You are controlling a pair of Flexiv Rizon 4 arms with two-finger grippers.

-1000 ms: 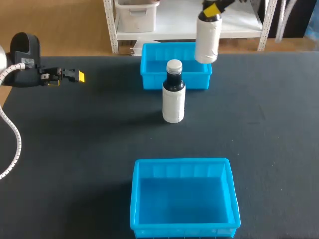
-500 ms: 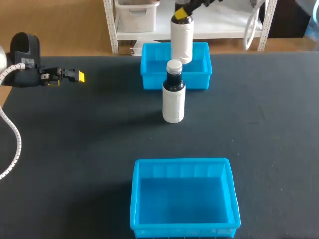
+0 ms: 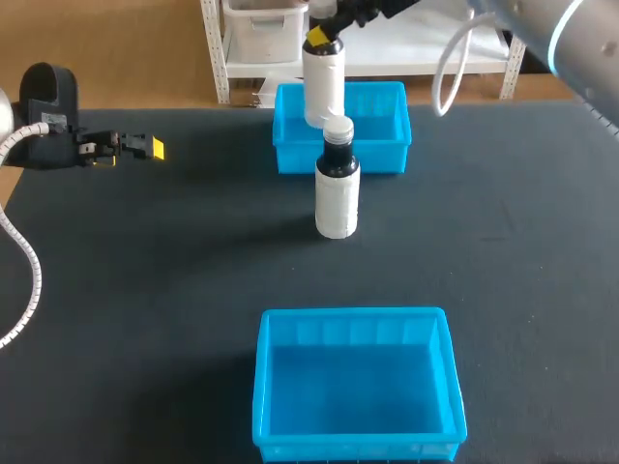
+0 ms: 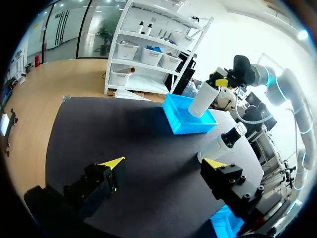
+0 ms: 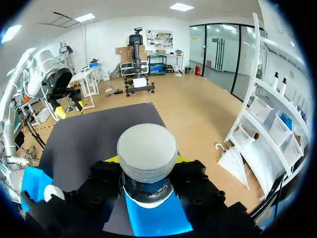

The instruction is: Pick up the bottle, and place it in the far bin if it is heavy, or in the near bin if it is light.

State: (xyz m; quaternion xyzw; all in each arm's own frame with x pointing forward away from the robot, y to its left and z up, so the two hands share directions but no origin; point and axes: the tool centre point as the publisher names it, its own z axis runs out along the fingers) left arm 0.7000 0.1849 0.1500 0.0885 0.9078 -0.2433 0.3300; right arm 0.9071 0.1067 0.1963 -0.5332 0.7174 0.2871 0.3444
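Right fingers [image 3: 316, 38] pinch bottle [image 3: 322, 92] at neck, above far bin [image 3: 382, 155], left part.
Risk: off-centre release, base clips rim or standing bottle [image 3: 338, 198], topples.
Left fingers [image 4: 111, 163] spread, idle.

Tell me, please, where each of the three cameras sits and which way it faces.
Head view: fixed above and behind, looking down on the table, near bin, far bin and standing bottle; left end effector and right end effector show.
Left wrist view: on that wrist, facing across the table toward the far bin; its open fingers show.
Right wrist view: on that wrist, looking down past the held bottle clamped in its end effector.
Shared: head and left wrist both show the held bottle over the far bin.
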